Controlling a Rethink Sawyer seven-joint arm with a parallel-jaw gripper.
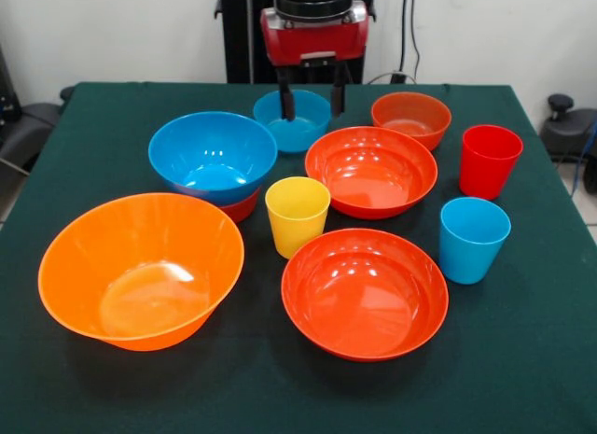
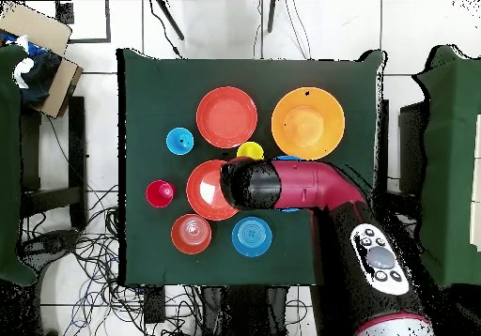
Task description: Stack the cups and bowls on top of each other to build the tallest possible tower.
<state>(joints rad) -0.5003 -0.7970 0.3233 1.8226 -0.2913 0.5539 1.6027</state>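
One small red-orange bowl (image 1: 242, 208) mostly hidden, under large blue bowl (image 1: 213, 155)

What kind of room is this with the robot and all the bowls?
Probably a robot lab or test room. A red robot arm reaches over a green-covered table, loose cables trail across the tiled floor, and plastic bowls, like the big orange one, are laid out for practice.

Three cups are standing out beyond the claw (image 1: 312, 100): one yellow cup (image 1: 297, 215), one light blue cup (image 1: 473, 238), one red cup (image 1: 489, 161). Seven bowls are showing: one huge orange bowl (image 1: 140, 269), one large blue bowl (image 1: 213, 156), one small blue bowl (image 1: 292, 119) behind the claw, two wide red-orange bowls (image 1: 371, 170) (image 1: 365, 292), and two small red-orange bowls (image 1: 410, 118) (image 1: 241, 208).
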